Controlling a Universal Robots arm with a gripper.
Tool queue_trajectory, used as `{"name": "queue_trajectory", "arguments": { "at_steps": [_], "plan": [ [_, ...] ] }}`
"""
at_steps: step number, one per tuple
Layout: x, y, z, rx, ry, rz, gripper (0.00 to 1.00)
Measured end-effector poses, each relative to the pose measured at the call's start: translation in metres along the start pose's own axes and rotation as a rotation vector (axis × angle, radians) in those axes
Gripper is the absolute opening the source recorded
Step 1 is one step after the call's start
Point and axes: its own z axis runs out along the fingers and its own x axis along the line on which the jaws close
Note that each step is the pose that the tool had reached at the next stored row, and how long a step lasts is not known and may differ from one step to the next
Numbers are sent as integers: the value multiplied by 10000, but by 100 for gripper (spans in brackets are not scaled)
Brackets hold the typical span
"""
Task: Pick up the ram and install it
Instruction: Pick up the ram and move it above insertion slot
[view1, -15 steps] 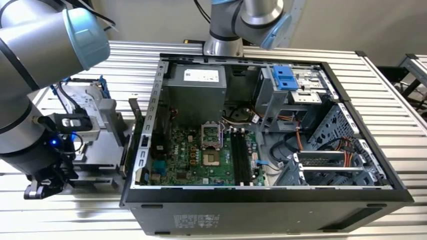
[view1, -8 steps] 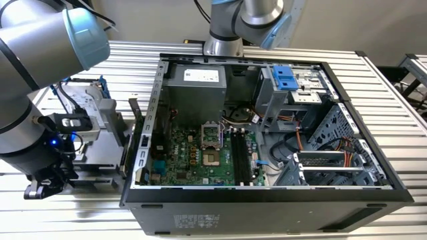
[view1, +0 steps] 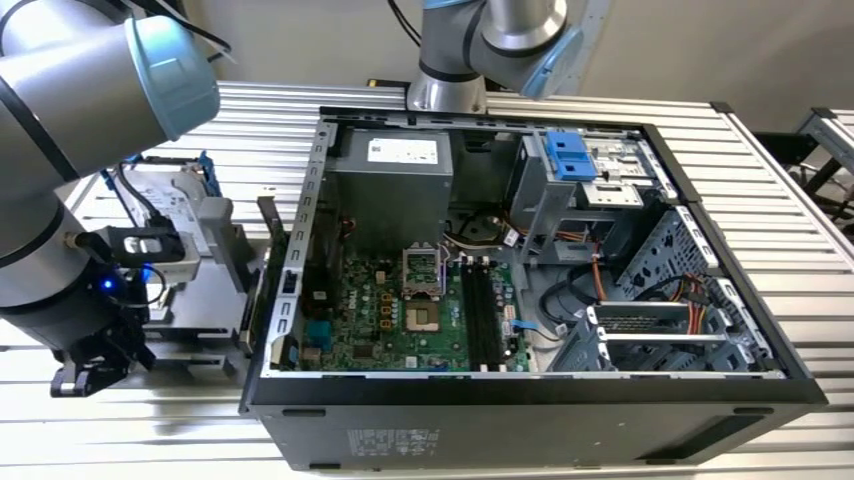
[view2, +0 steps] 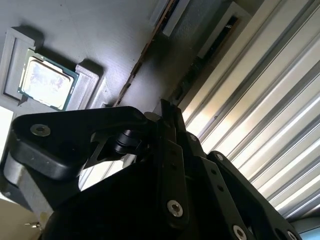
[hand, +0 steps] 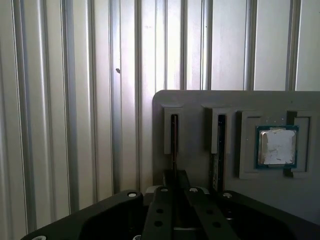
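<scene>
- The jaws are shut or nearly so, but I cannot tell whether they have hold of anything.
- In the first wrist view the gripper (hand: 175, 175) sits at the near edge of the holder (hand: 200, 100), lined up with the ram (hand: 173, 142) and right at its near end.
- The ram stands on edge in the holder's outermost slot and shows me a thin dark strip.
- A second stick (hand: 220, 145) stands in the next slot inward, and past that the chip (hand: 276, 146) lies flat in the holder's square recess.
- The holder rests on the ribbed bench (hand: 75, 100).
</scene>
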Motion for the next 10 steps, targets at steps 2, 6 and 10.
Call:
{"name": "queue_trajectory", "arguments": {
  "at_steps": [2,6,10],
  "plan": [
    [0,0,0,0,-1,0,0],
    [0,1,-1,-2,1,0,0],
    [0,1,0,-1,0,0,0]
  ]
}}
